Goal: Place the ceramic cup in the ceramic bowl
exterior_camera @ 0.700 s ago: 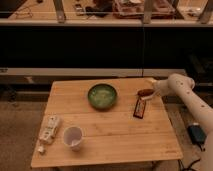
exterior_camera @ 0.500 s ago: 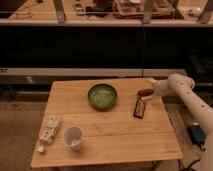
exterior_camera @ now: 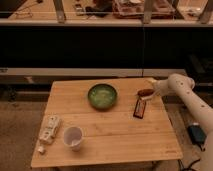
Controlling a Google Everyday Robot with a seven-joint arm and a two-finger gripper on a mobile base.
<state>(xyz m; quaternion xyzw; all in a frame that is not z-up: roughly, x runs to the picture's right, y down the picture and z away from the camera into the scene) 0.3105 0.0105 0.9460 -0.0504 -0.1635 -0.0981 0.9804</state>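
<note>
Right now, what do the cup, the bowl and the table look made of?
Cup: plain matte white, likely ceramic, though plastic can't be ruled out. Bowl: light green inside with a darker rim, probably glazed ceramic. Table: pale wood, plank lines showing. The claw hovers at the table's right edge, away from both.

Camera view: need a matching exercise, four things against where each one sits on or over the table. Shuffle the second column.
Things:
1. ceramic cup
2. ceramic bowl
3. white power strip
4. tool

Places:
A. far middle of the table
B. over the right side, just beyond the dark bar
C. near left, just right of the power strip
D. along the left edge

Pairs: 1-C, 2-A, 3-D, 4-B
</note>
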